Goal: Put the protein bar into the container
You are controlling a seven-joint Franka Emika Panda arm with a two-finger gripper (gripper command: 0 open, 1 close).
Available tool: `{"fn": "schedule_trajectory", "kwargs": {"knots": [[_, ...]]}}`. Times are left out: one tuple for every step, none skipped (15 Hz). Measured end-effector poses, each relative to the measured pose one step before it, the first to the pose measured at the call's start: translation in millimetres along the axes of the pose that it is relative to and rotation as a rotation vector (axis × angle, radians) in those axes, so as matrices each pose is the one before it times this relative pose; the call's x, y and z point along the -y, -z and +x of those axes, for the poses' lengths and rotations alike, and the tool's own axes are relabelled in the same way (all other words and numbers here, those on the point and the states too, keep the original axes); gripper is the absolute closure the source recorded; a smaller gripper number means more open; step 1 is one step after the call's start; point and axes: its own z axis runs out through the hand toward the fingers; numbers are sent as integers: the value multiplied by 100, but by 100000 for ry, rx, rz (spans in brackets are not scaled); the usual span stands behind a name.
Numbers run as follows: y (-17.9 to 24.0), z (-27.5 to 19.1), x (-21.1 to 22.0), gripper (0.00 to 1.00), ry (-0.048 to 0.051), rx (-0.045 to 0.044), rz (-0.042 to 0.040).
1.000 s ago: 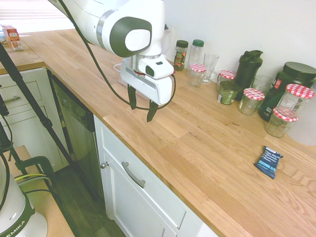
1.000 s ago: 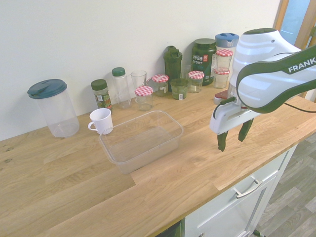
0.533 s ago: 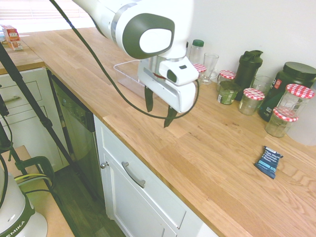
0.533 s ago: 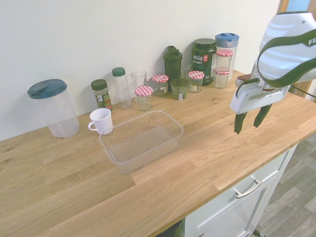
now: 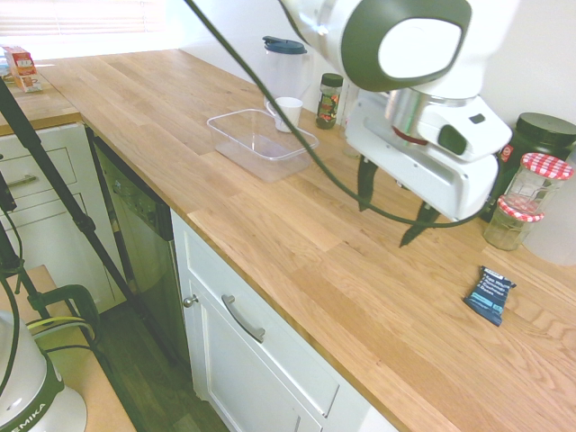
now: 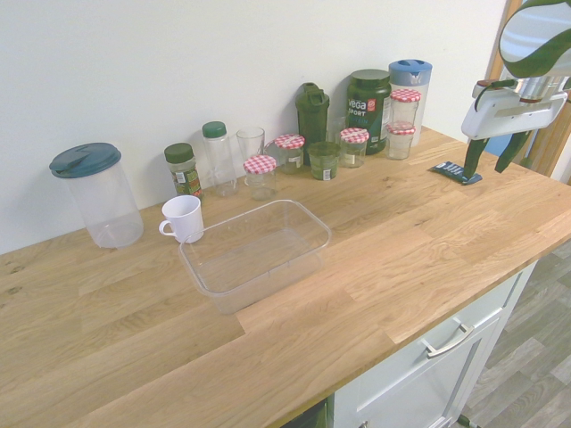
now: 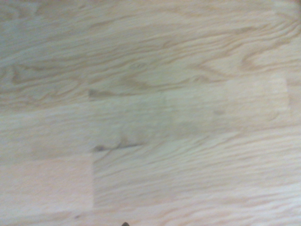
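Tub (image 6: 255, 252), clear and empty, sits mid-counter (image 6: 375, 267) beside a white mug (image 6: 184, 218); jars (image 6: 354, 146) with checked lids line the wall. Bar (image 5: 490, 295) lies flat at the counter's far end. Gripper (image 5: 392, 211) hangs spread wide above bare wood, holding nothing.

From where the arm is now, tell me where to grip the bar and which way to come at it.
Come straight down on the bar. It lies flat on the counter, so only its edges offer a hold: probably best to pinch across the narrow width, one finger on each long edge. The tool is open and points down, apart from the bar, with free counter around the packet.
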Motion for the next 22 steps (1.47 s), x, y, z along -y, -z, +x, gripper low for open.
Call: {"fn": "schedule_trajectory", "kwargs": {"knots": [[-470, 1634, 113, 0, -191, -969, -740], [-558, 1563, 15, 0, -113, -918, -808], [-554, 1489, 23, 0, 47, -419, -742], [-377, 1329, -70, 0, -195, -388, -253], [-438, 1233, -163, 0, -263, -55, 192], [-451, 1190, -319, 0, -383, -114, -17], [-492, 1032, -340, 0, -439, -166, -507], [-501, 922, -242, 0, -374, -91, -370], [-436, 866, -128, 0, -279, -194, -305], [-546, 643, 87, 0, -16, 52, -358], [-719, 404, 169, 0, 413, 467, -398], [-698, 293, 173, 0, 293, 362, -571], [-658, 238, 153, 0, 152, 205, -572], [-566, 241, 100, 0, 177, -17, -468], [-483, 268, -37, 0, 145, -236, -345], [-327, 263, -145, 0, 36, -163, -300], [-76, 318, -35, 0, 2, -301, -157], [2, 314, 111, 0, 62, -375, -94], [-122, 221, 175, 0, 153, -235, -147], [-309, 120, 217, 0, 262, 63, -247], [-366, 89, 219, 0, 276, 187, -294], [-358, 174, 166, 0, 168, 89, -353]]}}
